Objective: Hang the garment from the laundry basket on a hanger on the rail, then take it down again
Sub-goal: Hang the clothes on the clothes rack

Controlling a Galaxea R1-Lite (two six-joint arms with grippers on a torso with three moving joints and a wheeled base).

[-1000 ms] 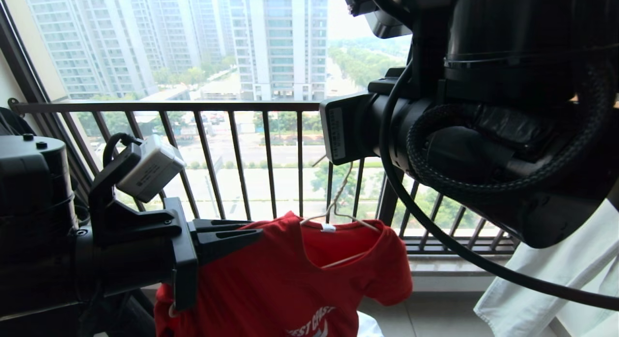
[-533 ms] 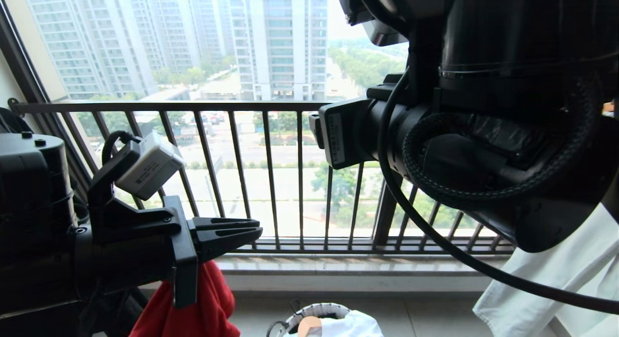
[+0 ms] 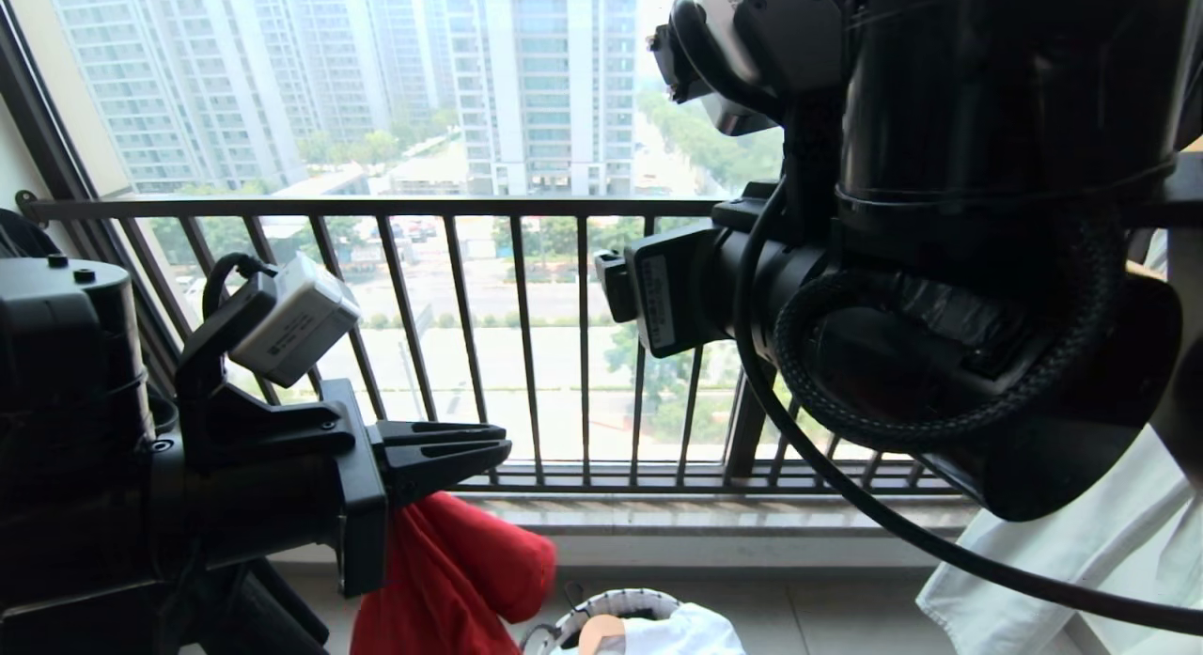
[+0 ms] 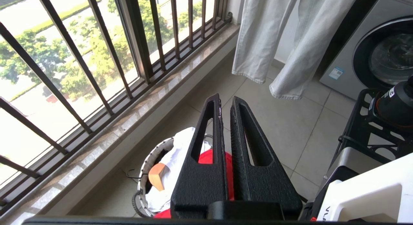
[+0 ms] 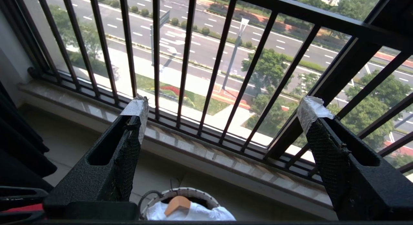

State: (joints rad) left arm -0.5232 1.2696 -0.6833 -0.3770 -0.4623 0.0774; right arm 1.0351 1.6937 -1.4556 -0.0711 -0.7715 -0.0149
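Here, garment (image 3: 451, 580) hanging below left gripper (image 3: 503, 445) pinching it, right gripper (image 5: 222, 112) spread wide, empty

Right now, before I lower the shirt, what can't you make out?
- Left hand grip on the red T-shirt: contact hidden by its own fingers, both views.
- Shirt's lower part: cut off by head view's edge.
- Laundry basket interior: covered by white cloth.
- White wire hanger: in no view.

Head camera looks level at the window railing (image 3: 526, 207), both arms close in front. Both wrist cameras angle down toward the laundry basket (image 4: 151, 157), shared by all three views.
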